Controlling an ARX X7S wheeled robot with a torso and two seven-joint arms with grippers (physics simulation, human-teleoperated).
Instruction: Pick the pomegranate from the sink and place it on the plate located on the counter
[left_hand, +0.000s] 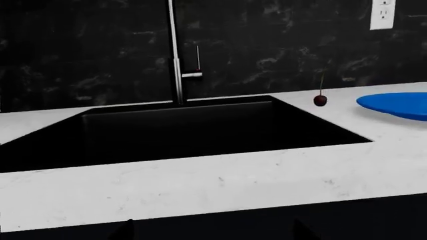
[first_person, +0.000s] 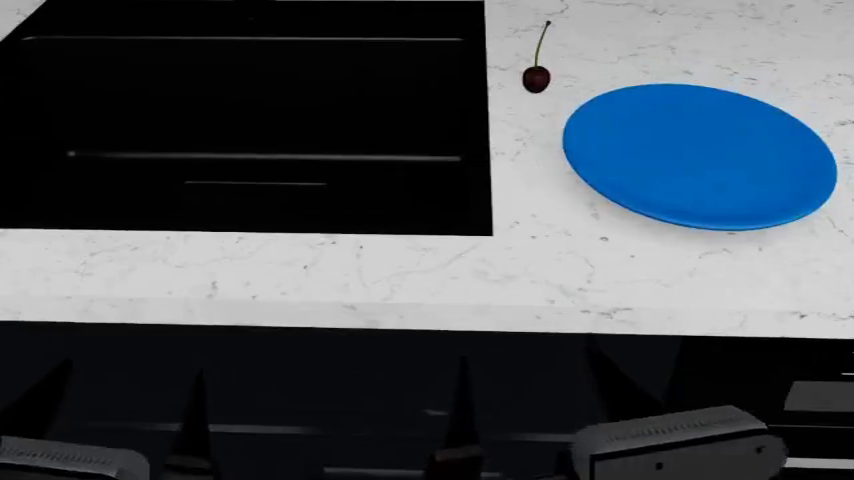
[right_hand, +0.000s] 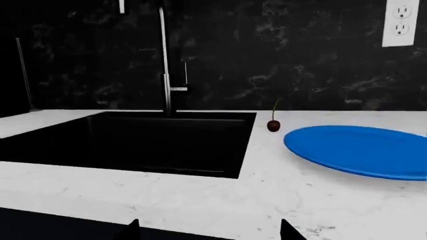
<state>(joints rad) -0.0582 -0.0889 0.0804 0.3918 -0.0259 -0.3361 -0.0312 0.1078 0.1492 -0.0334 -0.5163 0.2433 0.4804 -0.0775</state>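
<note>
The black sink fills the upper left of the head view; its inside is dark and no pomegranate shows in it in any view. The blue plate lies empty on the white counter to the sink's right. The sink and plate also show in the left wrist view, and again in the right wrist view, sink and plate. My left gripper and right gripper hang below the counter's front edge, both open and empty.
A small dark cherry with a stem lies on the counter between sink and plate. A tall faucet stands behind the sink against a dark backsplash. A white wall outlet is above the plate.
</note>
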